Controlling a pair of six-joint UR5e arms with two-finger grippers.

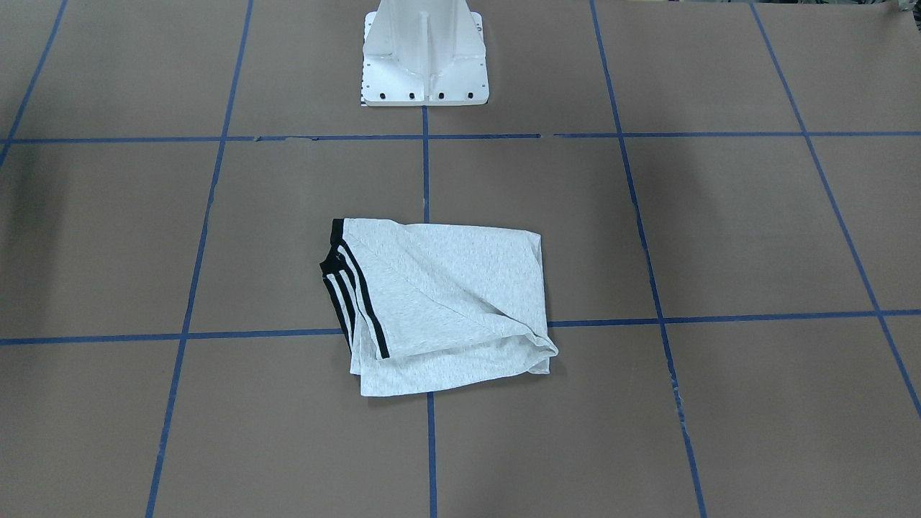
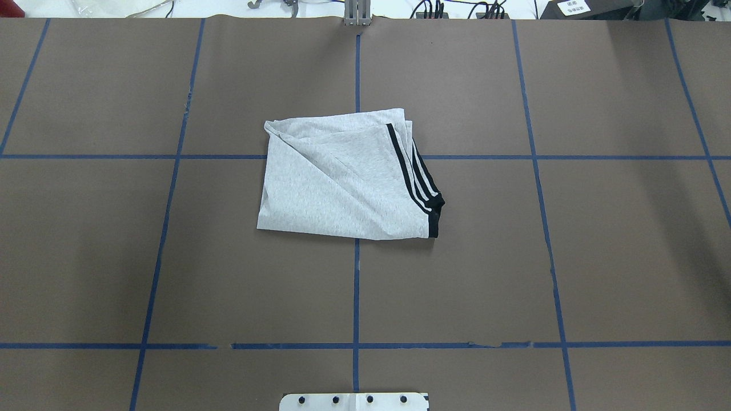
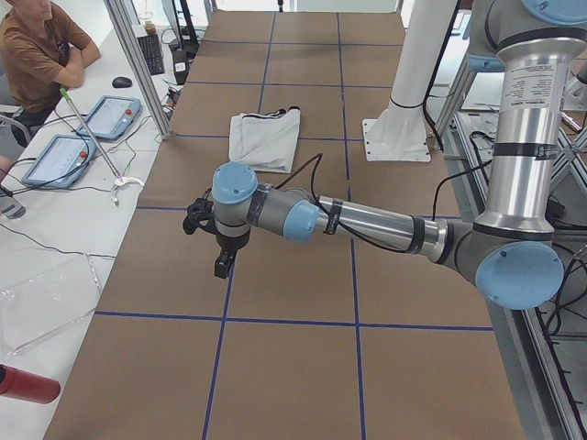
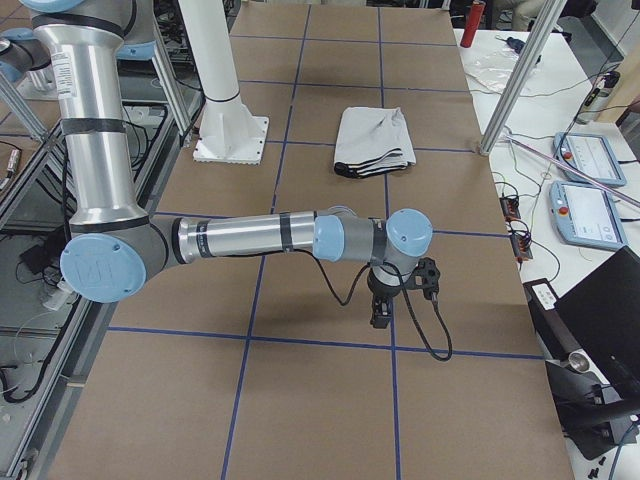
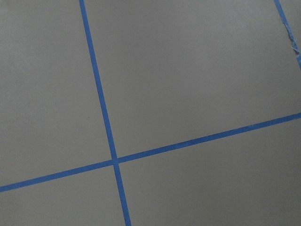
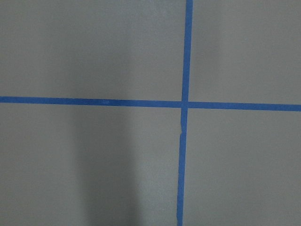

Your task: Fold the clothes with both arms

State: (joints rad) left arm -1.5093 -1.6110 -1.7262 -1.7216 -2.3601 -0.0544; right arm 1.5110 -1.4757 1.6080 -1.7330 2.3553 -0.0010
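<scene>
The T-shirt [image 2: 342,177] is lying folded into a rough rectangle straight out in front of the white pedestal [image 1: 424,72], black stripes showing along one edge, so the folding is looking largely done. The left gripper [image 3: 223,264] and right gripper [image 4: 380,312] are hanging far out to either side of the pedestal, probably to clear the cloth. I cannot tell whether either one's jaws are spread or pressed together. Blue tape lines [image 1: 426,165] are crossing the brown table [image 1: 719,230]. A person [image 3: 37,46] is sitting at the bench across the table from the pedestal.
</scene>
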